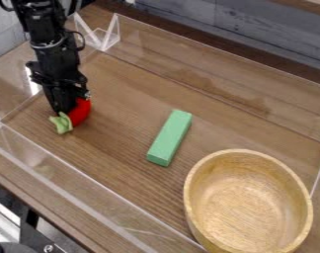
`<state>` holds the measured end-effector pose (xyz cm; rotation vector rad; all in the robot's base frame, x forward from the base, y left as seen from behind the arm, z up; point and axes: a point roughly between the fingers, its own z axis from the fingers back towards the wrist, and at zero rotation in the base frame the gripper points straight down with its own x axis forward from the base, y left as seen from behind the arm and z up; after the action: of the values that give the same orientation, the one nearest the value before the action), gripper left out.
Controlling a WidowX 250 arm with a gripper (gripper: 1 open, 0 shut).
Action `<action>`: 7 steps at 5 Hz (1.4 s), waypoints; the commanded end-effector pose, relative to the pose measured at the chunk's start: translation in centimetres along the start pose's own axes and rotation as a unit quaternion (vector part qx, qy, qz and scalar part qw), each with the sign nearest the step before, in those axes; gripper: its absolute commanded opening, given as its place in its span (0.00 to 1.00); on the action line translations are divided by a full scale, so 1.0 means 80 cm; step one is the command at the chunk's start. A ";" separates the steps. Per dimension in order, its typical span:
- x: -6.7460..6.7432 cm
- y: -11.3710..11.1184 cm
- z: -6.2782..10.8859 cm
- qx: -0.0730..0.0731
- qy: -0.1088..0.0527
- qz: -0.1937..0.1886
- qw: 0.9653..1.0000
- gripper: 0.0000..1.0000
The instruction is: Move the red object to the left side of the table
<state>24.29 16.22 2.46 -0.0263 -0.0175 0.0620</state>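
Observation:
The red object point(80, 112) is a small strawberry-like toy with a green leafy stem point(61, 125), lying on the brown wood-grain table point(229, 94) near its left side. My black gripper point(66, 102) points straight down onto it, with its fingers shut on the red object. The fingers cover the upper left of the toy, and whether it rests on the tabletop I cannot tell.
A long green block point(171, 136) lies at the middle of the table. A round light wooden bowl point(249, 203) stands at the front right. Low clear acrylic walls point(50, 168) edge the tabletop, close to the gripper on the left and front.

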 end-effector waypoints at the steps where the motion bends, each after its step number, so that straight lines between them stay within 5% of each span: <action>1: 0.002 -0.002 -0.012 -0.003 0.010 0.006 1.000 0.00; 7: 0.007 -0.008 -0.024 -0.006 0.033 0.020 0.999 0.00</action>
<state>25.04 16.07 1.97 -0.0234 0.0165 0.0972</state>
